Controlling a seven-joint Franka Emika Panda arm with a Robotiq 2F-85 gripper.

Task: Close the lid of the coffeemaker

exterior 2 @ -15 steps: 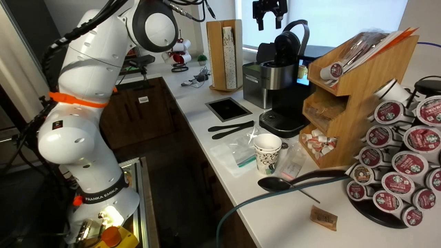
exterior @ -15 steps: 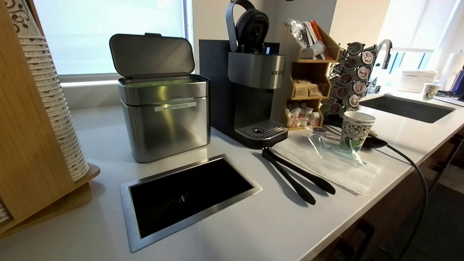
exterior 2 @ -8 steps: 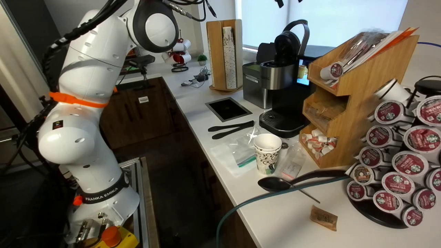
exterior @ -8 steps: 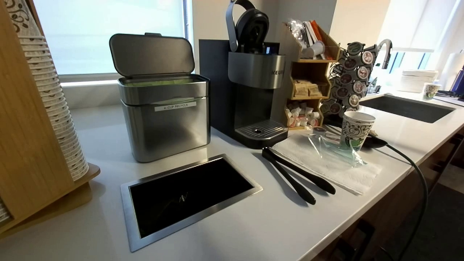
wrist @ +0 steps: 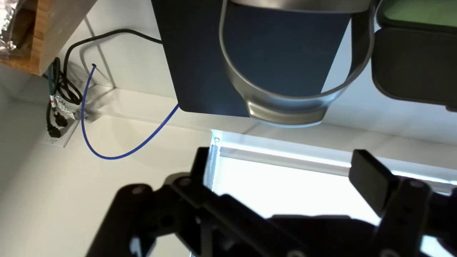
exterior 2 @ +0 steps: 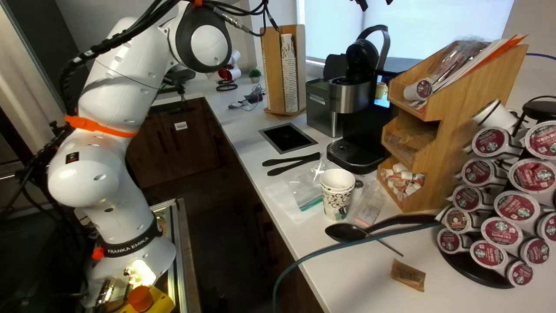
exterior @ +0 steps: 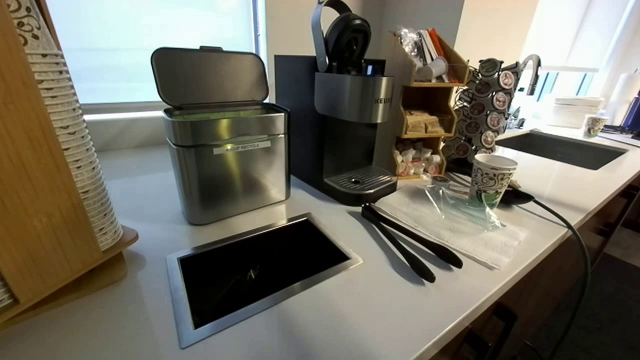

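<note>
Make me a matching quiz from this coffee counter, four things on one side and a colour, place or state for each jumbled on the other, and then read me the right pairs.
Things:
1. coffeemaker lid
2. tongs
3. bin
4. packet shelf

Descriptions:
A. lying flat on the counter, spread in a V
B. light wood, in three tiers
C. black, tipped up open
D. boxy, brushed steel

Right pairs: 1-C, 2-A, 3-D, 4-B.
</note>
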